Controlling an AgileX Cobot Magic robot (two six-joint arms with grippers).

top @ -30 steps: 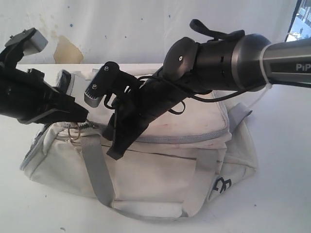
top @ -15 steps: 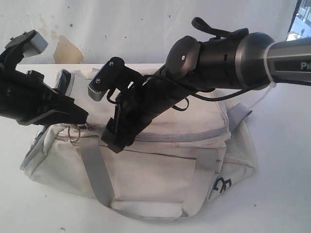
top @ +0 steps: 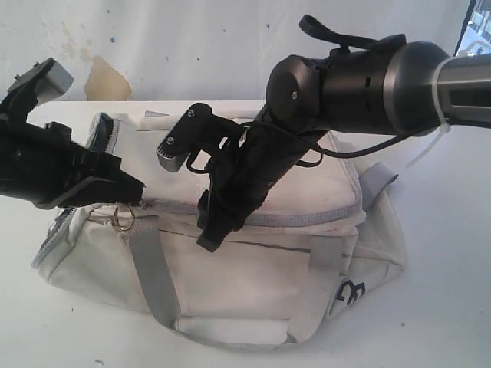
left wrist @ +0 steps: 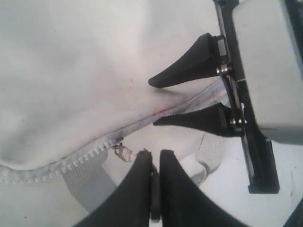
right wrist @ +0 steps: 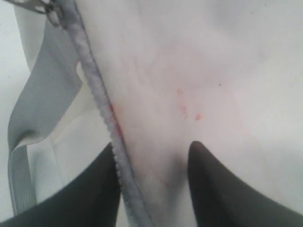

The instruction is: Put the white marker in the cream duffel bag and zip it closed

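The cream duffel bag (top: 261,280) fills frame centre; the white marker is not visible. The left tool (left wrist: 154,155) is pressed together beside the zipper pull (left wrist: 124,152); grip unconfirmed. The right tool (right wrist: 152,147) is spread, straddling the zipper (right wrist: 97,94). Hazard: the pull may slip free, or slack fabric may jam the zipper.

I'm looking at a white counter (top: 449,307), and only one thing lies directly on it: the cream duffel bag (top: 261,268). The bag sits on its base with one long side facing the exterior camera. Its dark logo (top: 347,294) is on the end to the right in that view. A grey strap (top: 153,280) runs down the bag's facing side, and its loop sags onto the counter just in front of the bag. White surface shows in front of the bag and beyond its logo end.
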